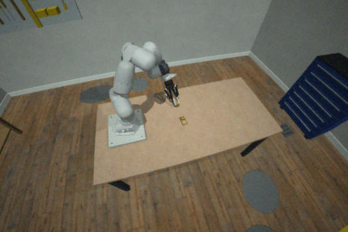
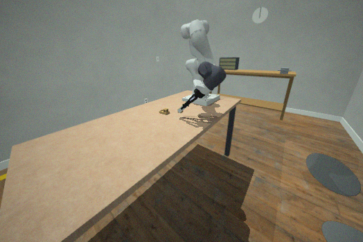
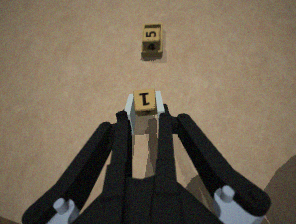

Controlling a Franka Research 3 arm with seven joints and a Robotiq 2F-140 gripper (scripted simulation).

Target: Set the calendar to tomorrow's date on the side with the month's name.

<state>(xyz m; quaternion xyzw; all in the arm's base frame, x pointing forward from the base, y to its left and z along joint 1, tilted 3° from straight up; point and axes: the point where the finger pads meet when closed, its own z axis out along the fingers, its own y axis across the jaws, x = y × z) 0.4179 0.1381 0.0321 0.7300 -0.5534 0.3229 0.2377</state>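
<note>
My gripper (image 3: 145, 100) is shut on a wooden cube (image 3: 145, 101) whose upper face shows the digit 1, seen upside down in the wrist view. The pale finger pads press on its left and right sides. The cube hangs low over the table. The second cube (image 3: 152, 37) stands further ahead in the small calendar tray (image 3: 151, 52), with 5 on top and 4 on the side facing me. In the top view the gripper (image 1: 176, 102) is just behind the tray (image 1: 183, 121). In the exterior view the gripper (image 2: 180, 109) is right of the tray (image 2: 162, 111). The month's name is not visible.
The robot base (image 1: 127, 131) stands on the table's left part. A blue drawer cabinet (image 1: 317, 96) stands on the floor beyond the table's right end. A side table (image 2: 258, 76) stands behind the robot.
</note>
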